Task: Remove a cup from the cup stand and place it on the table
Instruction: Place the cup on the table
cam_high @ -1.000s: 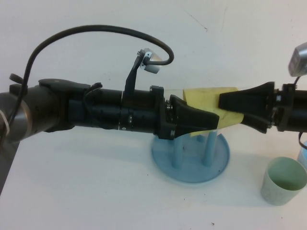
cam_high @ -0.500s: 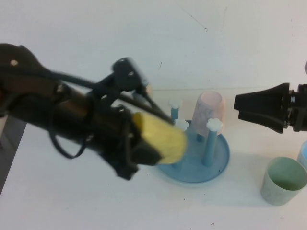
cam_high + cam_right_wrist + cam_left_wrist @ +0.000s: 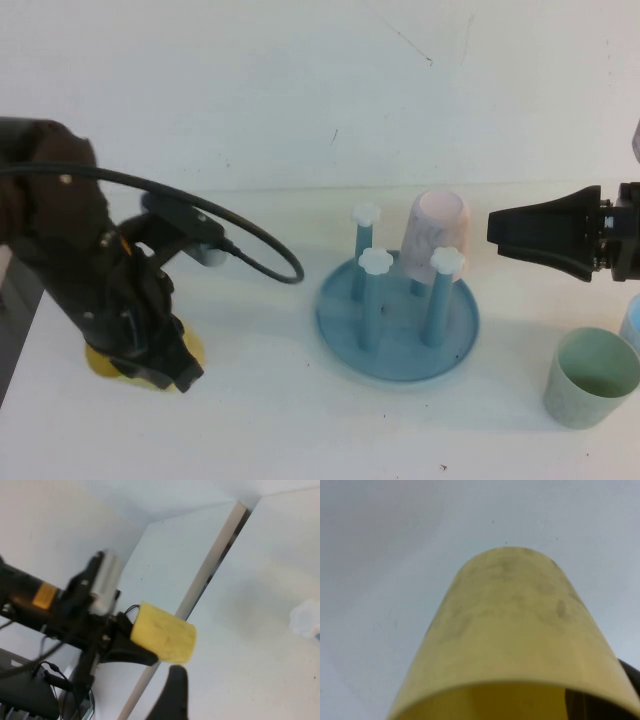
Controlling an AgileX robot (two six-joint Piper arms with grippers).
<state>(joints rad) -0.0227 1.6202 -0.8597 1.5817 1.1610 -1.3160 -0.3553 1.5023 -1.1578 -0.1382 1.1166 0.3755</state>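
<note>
My left gripper [image 3: 165, 365] points down at the near left of the table [image 3: 280, 420] and is shut on the yellow cup [image 3: 100, 362]. Only the cup's yellow edges show beneath the fingers, some way above the tabletop. In the left wrist view the cup [image 3: 510, 630] fills the picture, with a dark finger [image 3: 626, 677] on its wall. In the right wrist view the cup [image 3: 162, 632] is gripped by the left gripper. The blue cup stand [image 3: 398, 320] stands at centre right with a pink cup [image 3: 437, 235] upside down on one peg. My right gripper [image 3: 492, 230] hovers open and empty, right of the stand.
A pale green cup [image 3: 590, 378] stands upright at the near right, with a pale blue thing [image 3: 632, 325] at the right edge behind it. The left arm's black cable [image 3: 262, 262] loops over the table between the arm and the stand.
The right gripper let go of the yellow cup and drew back right. The left gripper carried the cup from above the stand to the near left and down towards the table.
</note>
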